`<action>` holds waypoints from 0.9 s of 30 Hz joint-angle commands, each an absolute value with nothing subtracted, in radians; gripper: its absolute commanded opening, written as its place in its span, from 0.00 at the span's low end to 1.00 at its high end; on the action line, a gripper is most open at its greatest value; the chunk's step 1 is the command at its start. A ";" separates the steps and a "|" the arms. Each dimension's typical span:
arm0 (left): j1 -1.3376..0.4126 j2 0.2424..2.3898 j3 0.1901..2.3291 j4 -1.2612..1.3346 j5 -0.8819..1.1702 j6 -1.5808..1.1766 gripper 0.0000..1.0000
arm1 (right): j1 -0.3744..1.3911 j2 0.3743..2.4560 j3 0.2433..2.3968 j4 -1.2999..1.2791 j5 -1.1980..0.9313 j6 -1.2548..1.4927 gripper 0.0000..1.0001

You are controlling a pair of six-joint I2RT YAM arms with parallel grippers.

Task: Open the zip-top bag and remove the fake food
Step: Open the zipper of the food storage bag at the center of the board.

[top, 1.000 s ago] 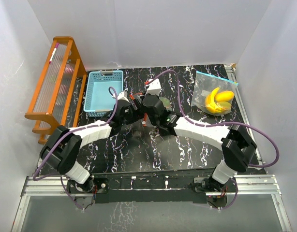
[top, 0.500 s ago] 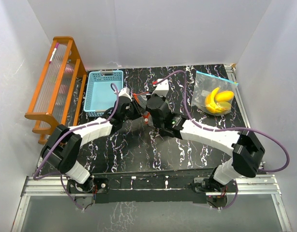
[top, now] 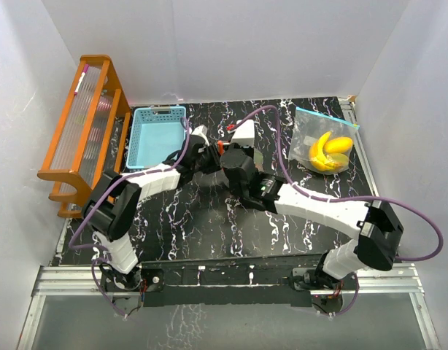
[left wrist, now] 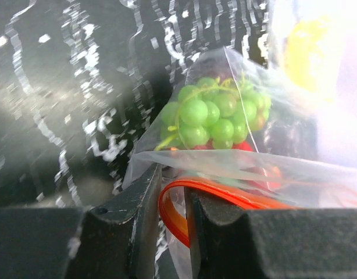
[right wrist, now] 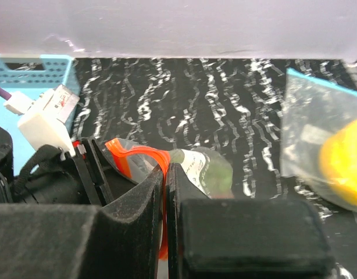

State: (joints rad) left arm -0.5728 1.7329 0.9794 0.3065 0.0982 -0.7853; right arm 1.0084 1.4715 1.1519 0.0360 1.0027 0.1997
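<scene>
Zip-top bag of green grapes, mid-bench, is now gripped on both sides as the left tool has just clamped onto its orange seal strip, joining the right tool already pinching it, apparently ready to pull it open.

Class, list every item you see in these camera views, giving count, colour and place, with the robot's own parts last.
table: one, black with white marbling, under everything.
rack: one, orange wood, far left.
basket: one, light blue, rear left beside the rack.
orange-zip bag: one, clear, table centre.
grapes: one bunch, green, inside the orange-zip bag.
blue-zip bag: one, clear, rear right.
bananas: small bunch, yellow, inside the blue-zip bag.
round fruit: one, yellow-orange, beside the bananas.
left gripper: one, black, shut on the orange-zip bag's strip.
right gripper: one, black, shut on the same strip.
</scene>
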 commanded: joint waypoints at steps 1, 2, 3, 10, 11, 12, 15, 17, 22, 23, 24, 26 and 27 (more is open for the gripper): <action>-0.587 1.817 1.145 0.299 0.217 -0.793 0.21 | 0.951 1.357 1.248 0.089 1.064 0.067 0.08; -0.596 1.838 1.179 0.292 0.227 -0.793 0.21 | 0.923 1.336 1.262 0.064 1.026 0.074 0.08; -0.606 1.852 1.207 0.289 0.232 -0.792 0.21 | 0.891 1.306 1.276 0.030 0.956 0.084 0.08; -0.632 1.870 1.198 0.295 0.221 -0.798 0.23 | 0.795 1.332 1.296 -0.046 0.774 0.083 0.08; -0.632 1.865 1.181 0.294 0.218 -0.798 0.23 | 0.795 1.355 1.291 -0.050 0.749 0.095 0.08; -0.632 1.858 1.165 0.294 0.216 -0.796 0.24 | 0.793 1.376 1.286 -0.051 0.721 0.109 0.08; -0.632 1.834 1.115 0.284 0.208 -0.782 0.30 | 0.793 1.442 1.270 -0.050 0.654 0.165 0.08; -0.631 1.819 1.086 0.261 0.197 -0.760 0.36 | 0.796 1.475 1.251 -0.054 0.609 0.220 0.08; -0.623 1.776 1.041 0.172 0.189 -0.709 0.63 | 0.838 1.486 1.135 0.022 0.565 0.308 0.08; -0.621 1.755 1.022 0.163 0.184 -0.705 0.68 | 0.840 1.488 1.113 0.030 0.557 0.331 0.08; -0.619 1.720 1.001 0.153 0.175 -0.701 0.72 | 0.840 1.490 1.097 0.037 0.559 0.349 0.08; -0.615 1.655 0.961 0.120 0.147 -0.696 0.75 | 0.840 1.493 1.076 0.057 0.565 0.365 0.08; -0.613 1.618 0.940 0.103 0.129 -0.693 0.75 | 0.840 1.493 1.073 0.063 0.564 0.367 0.08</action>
State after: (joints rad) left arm -0.6235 1.7844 0.9859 0.1825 0.1768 -0.7265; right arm 0.8429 1.5097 1.0935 -0.0463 0.5758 0.2935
